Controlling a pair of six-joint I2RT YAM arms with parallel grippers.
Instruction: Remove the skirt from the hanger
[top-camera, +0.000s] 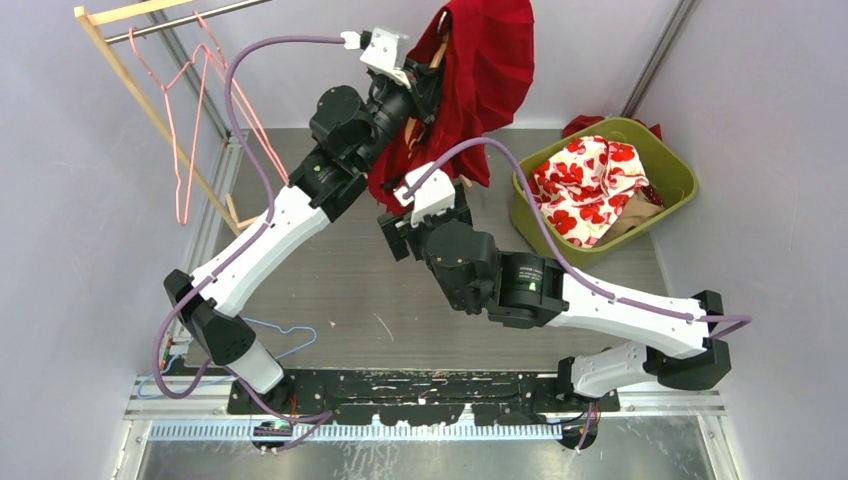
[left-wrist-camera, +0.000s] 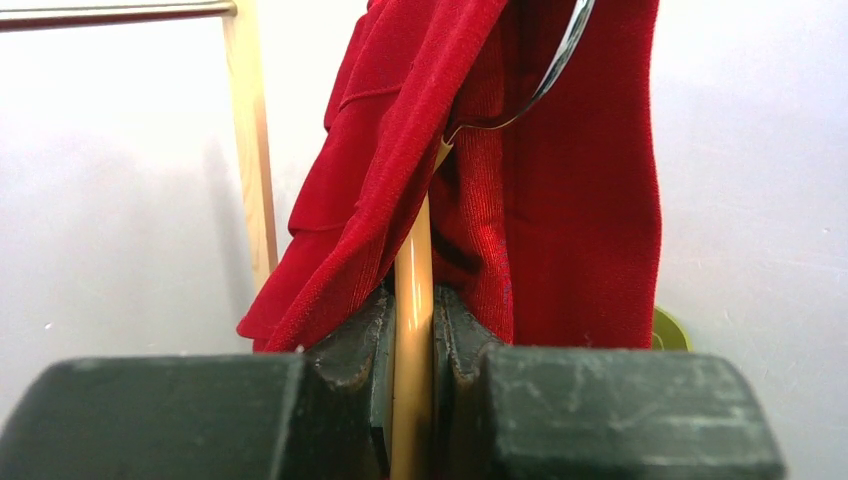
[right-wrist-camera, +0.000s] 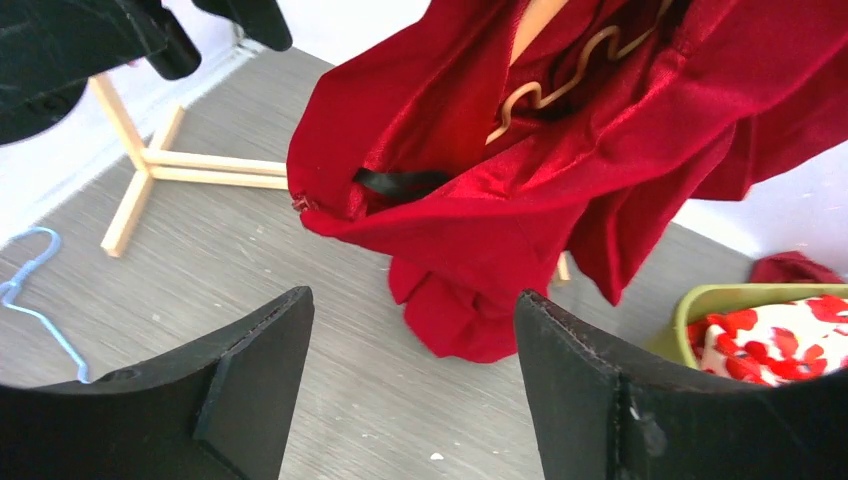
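Clamping the wooden hanger by its bar, the left gripper holds it aloft over the far edge of the surface, likely so the red skirt draped on it hangs within reach. The right gripper sits just below, jaws spread wide, empty, apart from the cloth.

The deep-red ribbed fabric skirt hangs bunched, held aloft at far centre, draped over the tan wooden hanger (metal hook poking out above).
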